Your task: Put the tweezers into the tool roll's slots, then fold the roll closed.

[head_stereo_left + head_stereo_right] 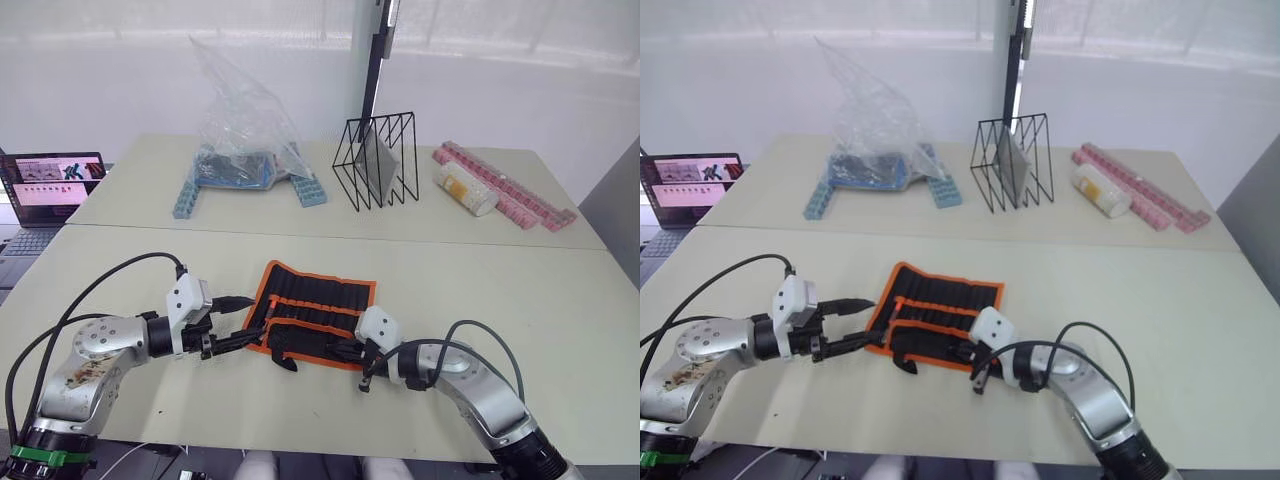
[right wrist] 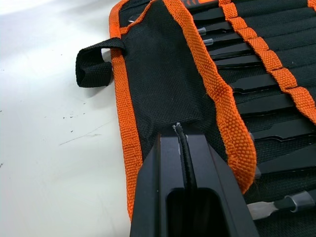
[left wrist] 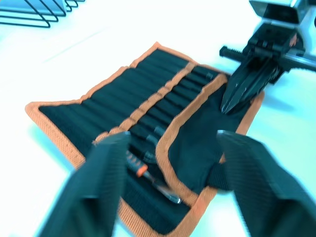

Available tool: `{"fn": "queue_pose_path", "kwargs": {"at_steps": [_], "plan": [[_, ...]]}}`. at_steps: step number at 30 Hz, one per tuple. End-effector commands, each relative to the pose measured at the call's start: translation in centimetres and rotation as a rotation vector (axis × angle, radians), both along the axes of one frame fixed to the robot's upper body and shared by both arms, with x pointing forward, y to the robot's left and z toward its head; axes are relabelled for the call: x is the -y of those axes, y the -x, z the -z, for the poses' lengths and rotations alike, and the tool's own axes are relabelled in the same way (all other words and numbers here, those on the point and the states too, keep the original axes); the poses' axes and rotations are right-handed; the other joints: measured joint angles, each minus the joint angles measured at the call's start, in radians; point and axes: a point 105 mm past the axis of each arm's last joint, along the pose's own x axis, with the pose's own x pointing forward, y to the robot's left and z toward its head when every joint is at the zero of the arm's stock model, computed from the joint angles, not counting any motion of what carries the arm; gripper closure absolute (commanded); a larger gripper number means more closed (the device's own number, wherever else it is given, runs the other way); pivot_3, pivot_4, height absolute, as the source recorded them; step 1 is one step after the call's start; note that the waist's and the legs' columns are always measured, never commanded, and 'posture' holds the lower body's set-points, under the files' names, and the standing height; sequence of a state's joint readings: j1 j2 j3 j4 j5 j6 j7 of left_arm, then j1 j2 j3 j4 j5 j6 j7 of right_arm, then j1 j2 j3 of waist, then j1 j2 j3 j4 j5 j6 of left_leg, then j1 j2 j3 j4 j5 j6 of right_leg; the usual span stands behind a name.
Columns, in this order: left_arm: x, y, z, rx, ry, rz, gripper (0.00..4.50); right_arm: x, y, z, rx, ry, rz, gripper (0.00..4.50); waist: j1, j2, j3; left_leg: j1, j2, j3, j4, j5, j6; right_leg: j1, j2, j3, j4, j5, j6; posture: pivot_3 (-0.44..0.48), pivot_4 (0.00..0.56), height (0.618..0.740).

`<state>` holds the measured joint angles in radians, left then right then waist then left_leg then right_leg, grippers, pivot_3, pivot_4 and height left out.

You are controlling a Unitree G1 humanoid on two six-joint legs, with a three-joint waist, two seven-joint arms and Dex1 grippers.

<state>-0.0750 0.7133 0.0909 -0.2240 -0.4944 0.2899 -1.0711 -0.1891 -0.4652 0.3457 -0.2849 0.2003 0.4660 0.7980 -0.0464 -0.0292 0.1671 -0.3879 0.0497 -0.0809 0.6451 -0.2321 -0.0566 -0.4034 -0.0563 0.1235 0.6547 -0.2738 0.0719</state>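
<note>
Left arm bent in from the robot's left, left gripper (image 1: 232,320) low over the table with fingers spread apart, right arm bent in from the right, right gripper (image 1: 348,350) with fingers pressed together, tips pointing toward the left gripper

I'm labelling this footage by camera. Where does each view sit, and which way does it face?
Left and right eye: on the head, facing forward and down over the table; both arms show.
Left wrist: along the open left gripper at the tool roll; the right gripper shows opposite.
Right wrist: along the right gripper, shut on the roll's flap.
All share the roll.
</note>
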Motion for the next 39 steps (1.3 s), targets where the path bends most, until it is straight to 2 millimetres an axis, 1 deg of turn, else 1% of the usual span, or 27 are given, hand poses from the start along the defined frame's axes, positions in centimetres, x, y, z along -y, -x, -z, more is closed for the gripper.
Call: {"fn": "queue_pose_path", "kwargs": {"at_steps": [1, 4, 5, 6, 7, 8, 9, 11, 14, 15, 19, 23, 28, 31, 34, 36, 39], "plan": [[1.7, 0.4, 0.1, 0.003, 0.048, 0.025, 3.09, -0.2, 0.3, 0.3, -0.015, 0.013, -0.016, 4.50, 0.000, 0.000, 0.000, 0.000, 0.000, 0.000, 0.000, 0.000, 0.000, 0.000, 0.000, 0.000, 0.000, 0.000, 0.000, 0.000, 0.150, 0.718], [2.6, -0.4, 1.6, 0.007, 0.025, -0.023, 4.17, -0.1, 0.3, 0.3, -0.013, 0.016, -0.014, 4.50, 0.001, 0.000, 0.000, 0.000, 0.000, 0.000, 0.000, 0.000, 0.000, 0.000, 0.000, 0.000, 0.000, 0.001, -0.001, 0.000, 0.150, 0.718], [2.9, -0.7, 2.0, 0.007, 0.022, -0.038, 4.41, 0.0, 0.4, 0.3, -0.013, 0.017, -0.012, 4.50, 0.001, 0.000, 0.000, 0.000, 0.000, 0.000, 0.000, 0.000, 0.000, 0.000, 0.000, 0.000, 0.000, 0.001, -0.001, 0.000, 0.150, 0.718], [3.2, -0.9, 2.4, 0.003, 0.016, -0.049, 4.48, 0.1, 0.4, 0.3, -0.012, 0.019, -0.011, 4.50, 0.001, 0.000, 0.000, 0.000, 0.000, 0.000, 0.000, 0.000, 0.000, 0.000, 0.000, 0.000, 0.000, 0.001, -0.002, 0.000, 0.150, 0.718], [3.4, -1.1, 2.9, -0.001, 0.006, -0.062, 4.48, 0.1, 0.4, 0.3, -0.012, 0.020, -0.011, 4.50, 0.001, 0.000, 0.000, 0.000, 0.000, 0.000, 0.000, 0.000, 0.000, 0.000, 0.000, 0.000, 0.000, 0.001, -0.002, 0.000, 0.150, 0.718], [3.4, -1.2, 3.7, -0.016, -0.017, -0.082, 4.48, 0.2, 0.5, 0.3, -0.011, 0.022, -0.009, 4.50, 0.001, 0.000, 0.000, 0.000, 0.000, 0.000, 0.000, 0.000, 0.000, 0.000, 0.000, 0.000, 0.000, 0.001, -0.002, 0.000, 0.150, 0.718], [3.7, -0.9, 4.8, -0.035, -0.040, -0.093, 4.48, 0.2, 0.5, 0.3, -0.010, 0.024, -0.006, 4.50, 0.001, 0.000, 0.000, 0.000, 0.000, 0.000, 0.000, 0.000, 0.000, 0.000, 0.000, 0.000, 0.000, 0.001, -0.002, 0.000, 0.150, 0.718], [4.1, -0.5, 6.2, -0.064, -0.063, -0.113, 4.48, 0.3, 0.5, 0.3, -0.008, 0.027, -0.002, 4.50, 0.001, 0.000, 0.000, 0.000, 0.000, 0.000, 0.000, 0.000, 0.000, 0.000, 0.000, 0.000, 0.000, 0.001, -0.002, 0.000, 0.150, 0.718], [4.2, -0.4, 7.5, -0.090, -0.094, -0.147, 4.48, 0.4, 0.5, 0.1, -0.001, 0.029, 0.002, 4.50, 0.004, 0.000, 0.000, 0.001, 0.000, 0.000, 0.000, 0.000, 0.000, 0.001, 0.000, 0.000, -0.001, 0.002, -0.003, 0.000, 0.150, 0.718], [4.2, -0.4, 7.8, -0.094, -0.105, -0.154, 4.48, 0.4, 0.5, -0.1, 0.001, 0.027, 0.003, 4.50, 0.005, 0.000, 0.000, 0.001, 0.000, 0.000, 0.000, 0.000, 0.000, 0.002, 0.000, 0.000, -0.001, 0.001, -0.002, 0.000, 0.150, 0.718], [4.3, -0.5, 8.0, -0.097, -0.112, -0.165, 4.48, -0.9, 0.2, -2.2, 0.052, -0.043, -0.022, 4.50, 0.003, 0.000, -0.001, 0.006, 0.000, 0.000, 0.000, 0.000, 0.000, 0.008, 0.000, 0.000, -0.003, -0.001, 0.001, 0.000, 0.150, 0.718], [4.4, -0.5, 8.0, -0.101, -0.111, -0.160, 4.48, -3.4, 0.5, -3.5, 0.057, -0.110, -0.100, 4.50, 0.002, 0.001, -0.001, 0.008, 0.000, 0.000, 0.000, 0.000, 0.000, 0.010, 0.000, 0.000, -0.004, -0.001, 0.002, 0.000, 0.150, 0.718], [4.4, -0.5, 7.9, -0.101, -0.108, -0.156, 4.48, -5.6, 0.0, -2.7, 0.040, -0.098, -0.150, 4.50, 0.004, 0.001, -0.001, 0.008, 0.000, 0.000, -0.001, 0.000, 0.000, 0.011, -0.001, -0.001, -0.007, 0.000, 0.002, 0.000, 0.150, 0.718], [4.3, -0.5, 7.8, -0.098, -0.107, -0.155, 4.48, -6.0, 0.0, -1.3, 0.015, -0.068, -0.165, 4.50, 0.004, 0.001, -0.001, 0.008, 0.000, 0.000, -0.001, 0.000, 0.000, 0.011, -0.001, -0.001, -0.007, 0.000, 0.002, 0.000, 0.150, 0.718], [4.2, -0.5, 7.7, -0.094, -0.109, -0.151, 4.48, -5.3, -0.3, 0.3, -0.012, -0.010, -0.140, 4.50, 0.004, 0.001, -0.001, 0.008, 0.000, 0.000, -0.001, 0.000, 0.000, 0.011, -0.001, -0.001, -0.007, 0.000, 0.002, 0.000, 0.150, 0.718], [4.2, -0.5, 7.7, -0.093, -0.111, -0.149, 4.48, -4.7, -0.4, 1.1, -0.021, 0.023, -0.127, 4.50, 0.004, 0.002, -0.001, 0.008, 0.000, 0.000, -0.001, 0.000, 0.000, 0.012, -0.001, -0.001, -0.007, 0.000, 0.002, 0.000, 0.150, 0.718], [3.9, -0.4, 7.7, -0.092, -0.118, -0.147, 4.48, -2.8, -0.2, 2.2, -0.063, 0.067, -0.096, 4.50, 0.004, 0.002, -0.001, 0.009, 0.000, 0.000, -0.001, 0.000, 0.000, 0.012, -0.001, -0.001, -0.007, 0.000, 0.002, 0.000, 0.150, 0.718]]}}
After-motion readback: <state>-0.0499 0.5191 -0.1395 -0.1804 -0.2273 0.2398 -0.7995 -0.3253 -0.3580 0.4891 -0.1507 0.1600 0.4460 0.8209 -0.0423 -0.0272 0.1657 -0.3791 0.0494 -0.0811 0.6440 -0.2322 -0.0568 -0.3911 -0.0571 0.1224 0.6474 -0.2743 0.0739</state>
